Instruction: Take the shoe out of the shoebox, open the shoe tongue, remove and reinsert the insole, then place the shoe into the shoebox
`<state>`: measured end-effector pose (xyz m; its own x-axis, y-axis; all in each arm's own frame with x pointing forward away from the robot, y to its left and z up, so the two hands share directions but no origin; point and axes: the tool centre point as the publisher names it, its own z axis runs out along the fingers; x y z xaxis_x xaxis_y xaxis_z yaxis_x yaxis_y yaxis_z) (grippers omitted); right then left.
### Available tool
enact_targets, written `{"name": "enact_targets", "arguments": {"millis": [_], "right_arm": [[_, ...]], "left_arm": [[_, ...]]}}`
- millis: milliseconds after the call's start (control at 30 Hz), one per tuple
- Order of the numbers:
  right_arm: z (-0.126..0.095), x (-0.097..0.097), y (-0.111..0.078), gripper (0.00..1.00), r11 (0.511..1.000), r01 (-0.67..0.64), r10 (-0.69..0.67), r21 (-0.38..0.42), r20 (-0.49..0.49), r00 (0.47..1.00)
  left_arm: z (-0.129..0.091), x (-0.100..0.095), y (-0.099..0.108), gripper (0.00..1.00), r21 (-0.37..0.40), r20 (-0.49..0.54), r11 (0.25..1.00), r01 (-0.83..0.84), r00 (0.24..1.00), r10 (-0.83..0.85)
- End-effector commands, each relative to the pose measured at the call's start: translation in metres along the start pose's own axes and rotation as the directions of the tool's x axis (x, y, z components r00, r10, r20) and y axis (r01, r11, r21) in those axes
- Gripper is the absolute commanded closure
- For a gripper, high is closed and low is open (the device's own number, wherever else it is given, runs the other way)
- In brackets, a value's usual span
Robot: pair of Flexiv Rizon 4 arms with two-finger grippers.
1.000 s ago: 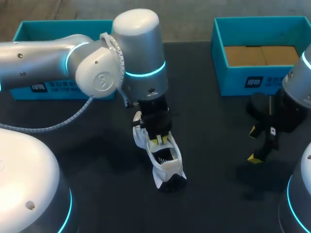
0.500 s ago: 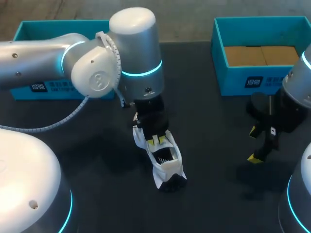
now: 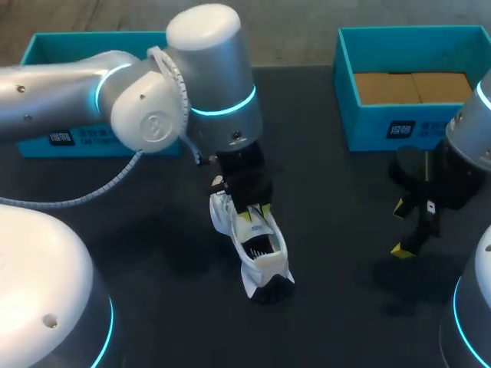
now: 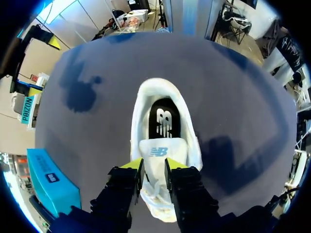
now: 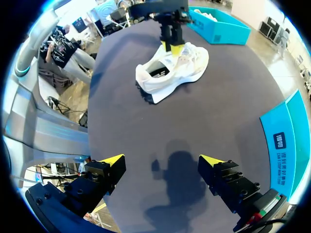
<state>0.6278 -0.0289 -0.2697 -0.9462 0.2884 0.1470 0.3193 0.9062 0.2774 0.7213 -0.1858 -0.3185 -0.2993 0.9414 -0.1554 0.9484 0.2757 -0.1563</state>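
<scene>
A white shoe (image 3: 261, 249) lies on the dark table near the middle, its black-soled heel end toward the front edge. In the left wrist view the shoe (image 4: 140, 111) shows its dark insole (image 4: 164, 119) and raised white tongue (image 4: 158, 151). My left gripper (image 3: 252, 212) stands over the tongue; its yellow-tipped fingers (image 4: 132, 165) stand narrowly apart with the tongue's fabric pinched between them. My right gripper (image 3: 400, 228) hangs wide open above bare table at the right, well away from the shoe (image 5: 180, 63).
A teal box (image 3: 414, 115) with brown cardboard inside stands at the back right. A second teal box (image 3: 100, 138) sits at the back left, mostly behind my left arm. Bare table lies between the shoe and my right gripper (image 5: 160, 162).
My left arm has drawn slightly back and up over the shoe, and its fingers have spread a little. The shoe and the right arm have stayed where they were.
</scene>
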Motion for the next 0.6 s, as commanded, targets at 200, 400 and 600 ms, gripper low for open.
{"name": "enact_targets", "arguments": {"millis": [200, 400, 600], "right_arm": [[0.001, 0.001, -0.001, 0.0, 1.0, -0.001, 0.001, 0.0, 0.004, 1.0], [0.001, 0.001, -0.001, 0.0, 1.0, -0.001, 0.001, 0.0, 0.004, 1.0], [0.001, 0.001, -0.001, 0.0, 1.0, -0.001, 0.001, 0.0, 0.004, 1.0]], "left_arm": [[-0.043, 0.025, -0.02, 0.0, -0.021, -0.029, 0.983, 0.181, 0.983, -0.182], [-0.051, 0.032, -0.028, 0.0, -0.005, -0.018, 0.964, 0.265, 0.964, -0.266], [-0.051, 0.032, -0.028, 0.0, -0.005, -0.018, 0.964, 0.265, 0.964, -0.266]]}}
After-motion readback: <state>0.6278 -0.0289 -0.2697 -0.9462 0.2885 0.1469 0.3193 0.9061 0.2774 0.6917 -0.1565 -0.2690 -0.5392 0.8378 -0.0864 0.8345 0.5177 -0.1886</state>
